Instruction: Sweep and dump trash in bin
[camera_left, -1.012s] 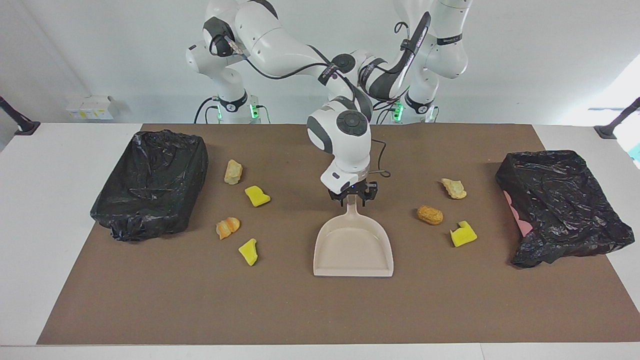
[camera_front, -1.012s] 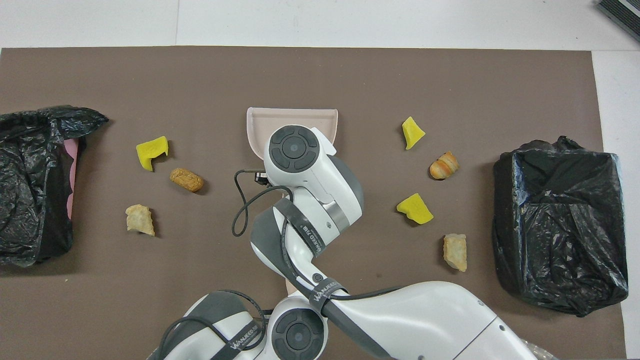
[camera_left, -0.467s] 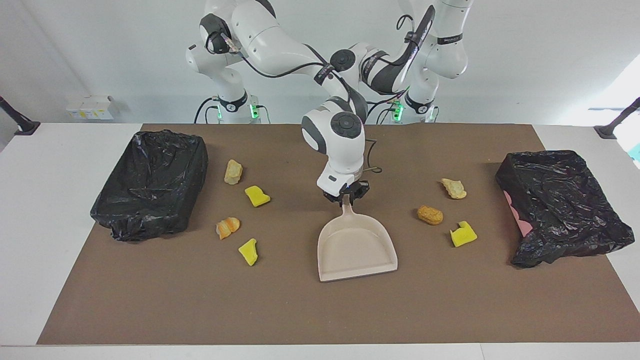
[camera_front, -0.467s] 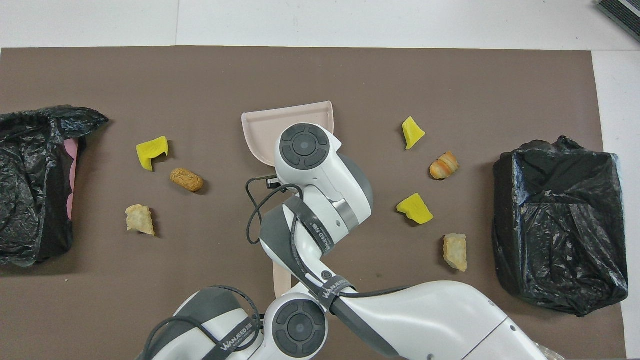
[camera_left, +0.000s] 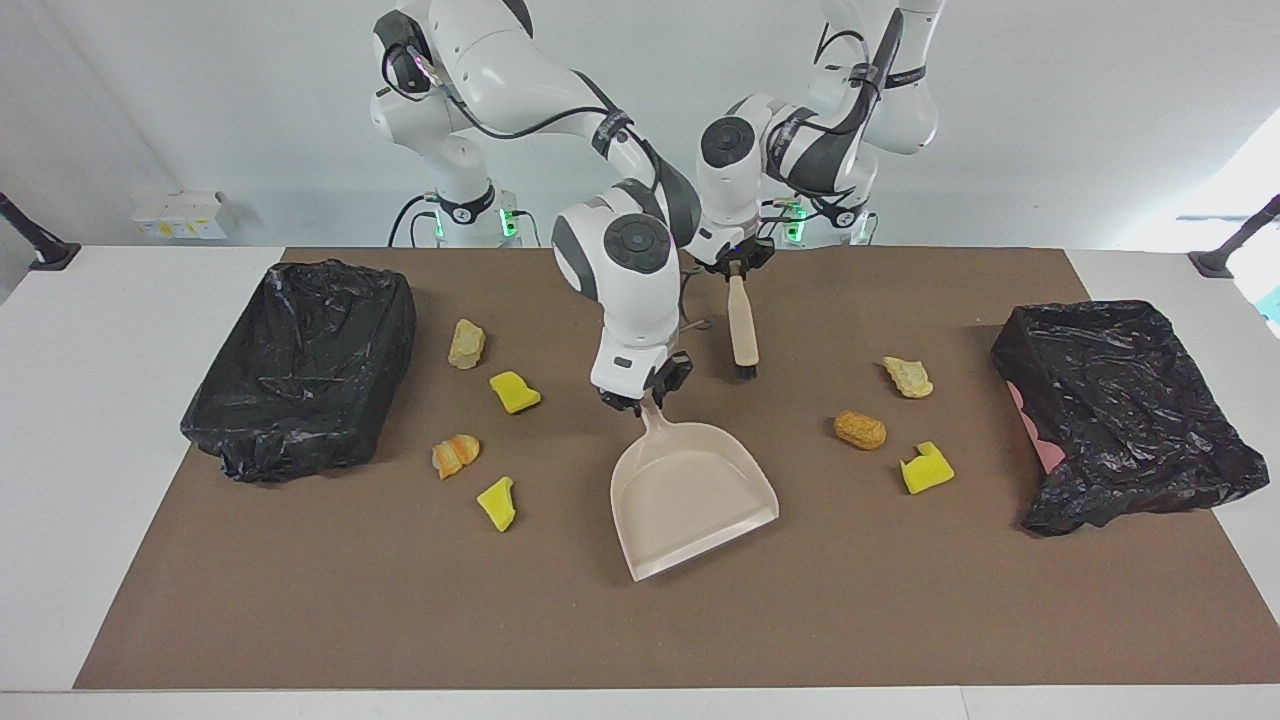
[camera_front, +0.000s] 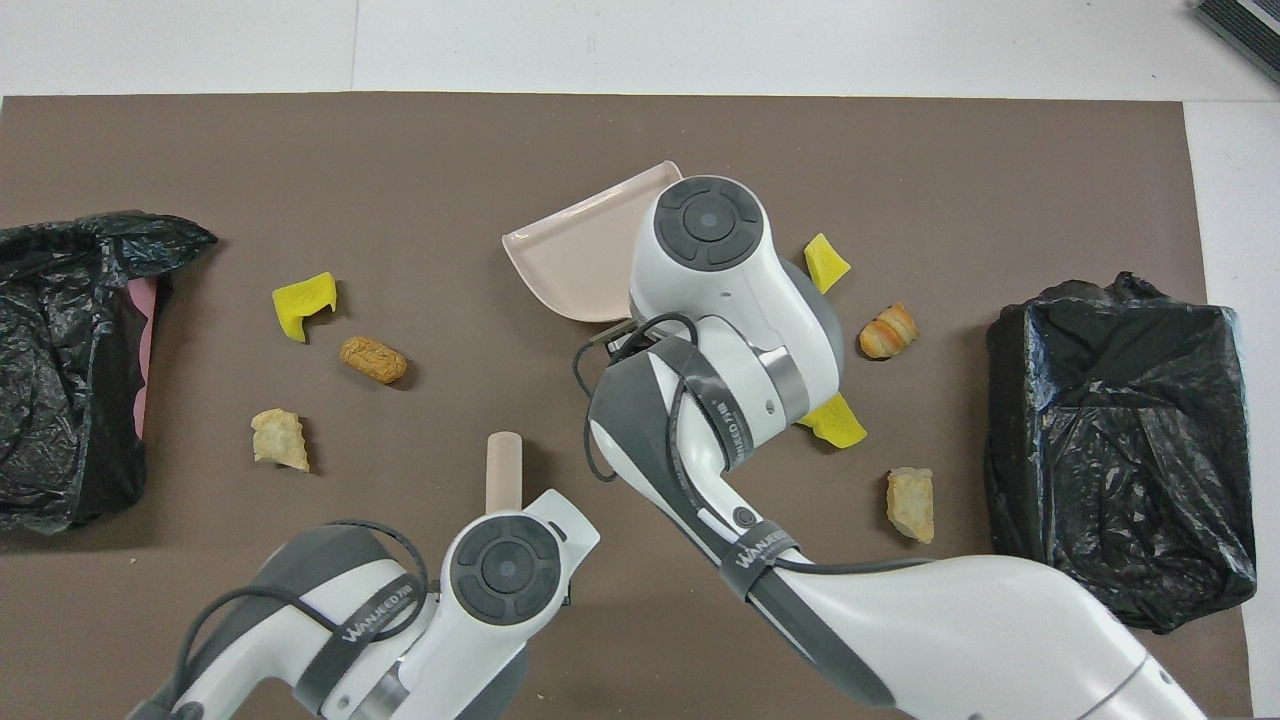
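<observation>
Bright, even light is falling from above. Soft shadows are pooling close under the dustpan. Everything is staying sharp.

Seven bits of trash lie loose on the brown mat. Four bits sit toward the right arm's end, three toward the left arm's end.

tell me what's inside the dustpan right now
Nothing shows in the dustpan: the facing view shows its tray bare, held by the handle in the right gripper. All seven trash bits lie on the mat. Overhead, the arm covers part of the tray.
</observation>
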